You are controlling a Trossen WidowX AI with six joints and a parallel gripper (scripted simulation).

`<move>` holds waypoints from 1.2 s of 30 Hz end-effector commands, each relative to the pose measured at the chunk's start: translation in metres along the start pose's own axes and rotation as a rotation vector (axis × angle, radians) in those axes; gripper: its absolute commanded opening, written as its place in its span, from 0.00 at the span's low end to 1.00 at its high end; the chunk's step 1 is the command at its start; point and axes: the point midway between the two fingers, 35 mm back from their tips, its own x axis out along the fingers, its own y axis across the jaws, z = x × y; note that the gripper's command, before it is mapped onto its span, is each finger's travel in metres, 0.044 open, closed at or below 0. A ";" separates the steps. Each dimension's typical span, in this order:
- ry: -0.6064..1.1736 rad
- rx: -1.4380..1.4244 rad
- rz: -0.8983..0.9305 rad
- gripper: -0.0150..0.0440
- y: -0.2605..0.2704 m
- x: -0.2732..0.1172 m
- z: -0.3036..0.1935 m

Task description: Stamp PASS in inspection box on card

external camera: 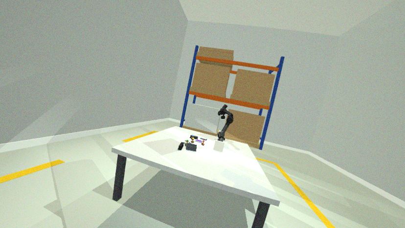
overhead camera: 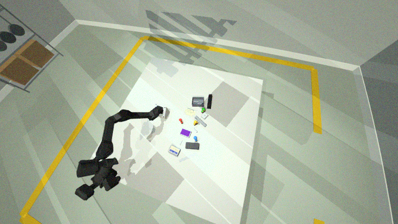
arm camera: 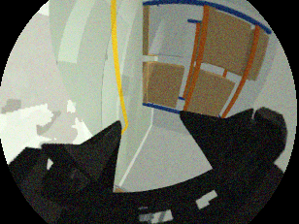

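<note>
My gripper (arm camera: pixel 150 118) is open and empty, raised high and away from the bench items. Its two dark fingers stand wide apart in the wrist view, with wall and shelving beyond. Small knobbed pieces, seemingly stamps, stand on the bench: red (overhead camera: pixel 180 120) (external camera: pixel 203 142), green (overhead camera: pixel 203 109), yellow (overhead camera: pixel 195 122) and blue (overhead camera: pixel 195 138). Which one is the PASS stamp cannot be read. A purple pad (overhead camera: pixel 185 132) lies between the red and blue pieces. A cream card (overhead camera: pixel 190 112) with small dark marks lies left of the green piece; its box and any print are too small to make out.
A dark grey box (overhead camera: pixel 197 101) (external camera: pixel 191 147) and a black block (overhead camera: pixel 209 101) (external camera: pixel 180 146) stand beyond the card. A grey bar (overhead camera: pixel 200 121), a white square (overhead camera: pixel 204 115), a dark slab (overhead camera: pixel 192 145) and a cream-and-blue box (overhead camera: pixel 174 150) lie around the stamps. The arm's white base (external camera: pixel 218 146) stands beside them.
</note>
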 end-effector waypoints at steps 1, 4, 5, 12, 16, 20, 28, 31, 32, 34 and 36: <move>-0.003 0.001 0.001 0.89 0.000 0.000 0.001; -0.052 0.019 0.013 0.75 0.007 0.001 0.022; -0.081 0.030 0.021 0.71 0.010 0.001 0.035; -0.316 0.113 0.115 0.63 0.047 -0.017 0.139; -0.447 0.151 0.196 0.63 0.074 -0.043 0.199; -0.569 0.181 0.294 0.63 0.105 -0.080 0.254; -0.728 0.223 0.516 0.63 0.172 -0.166 0.337; -0.769 0.227 0.604 0.63 0.198 -0.204 0.359; -0.780 0.226 0.634 0.63 0.207 -0.217 0.366; -0.799 0.224 0.694 0.63 0.226 -0.244 0.376; -0.812 0.218 0.754 0.63 0.245 -0.272 0.385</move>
